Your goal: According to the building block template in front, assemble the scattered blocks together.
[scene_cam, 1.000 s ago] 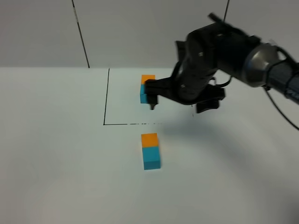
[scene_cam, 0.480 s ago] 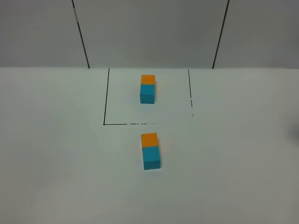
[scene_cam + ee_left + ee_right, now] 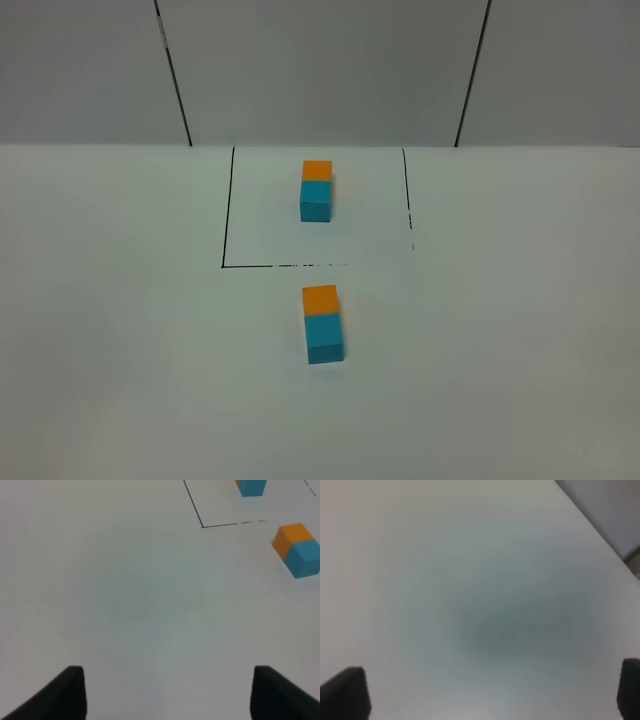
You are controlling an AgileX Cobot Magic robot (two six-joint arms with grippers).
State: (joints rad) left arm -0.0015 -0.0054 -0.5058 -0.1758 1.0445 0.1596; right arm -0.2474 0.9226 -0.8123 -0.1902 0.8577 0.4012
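Observation:
The template, an orange cube (image 3: 317, 170) joined to a cyan cube (image 3: 315, 199), sits inside the thin black square outline (image 3: 226, 220) at the back. In front of the outline the loose orange block (image 3: 320, 299) and loose cyan block (image 3: 324, 337) lie touching in a line, orange farther back. They also show in the left wrist view as an orange block (image 3: 290, 537) and a cyan block (image 3: 306, 559). Neither arm shows in the high view. My left gripper (image 3: 167, 692) is open and empty over bare table. My right gripper (image 3: 492, 692) is open and empty over bare table.
The white table (image 3: 120, 350) spreads around the blocks. A grey wall with dark seams (image 3: 172, 70) stands behind. The right wrist view shows the table's edge (image 3: 590, 520).
One second ago the right arm hung over the template. It has pulled away to the right and out of the high view. The blocks have not moved.

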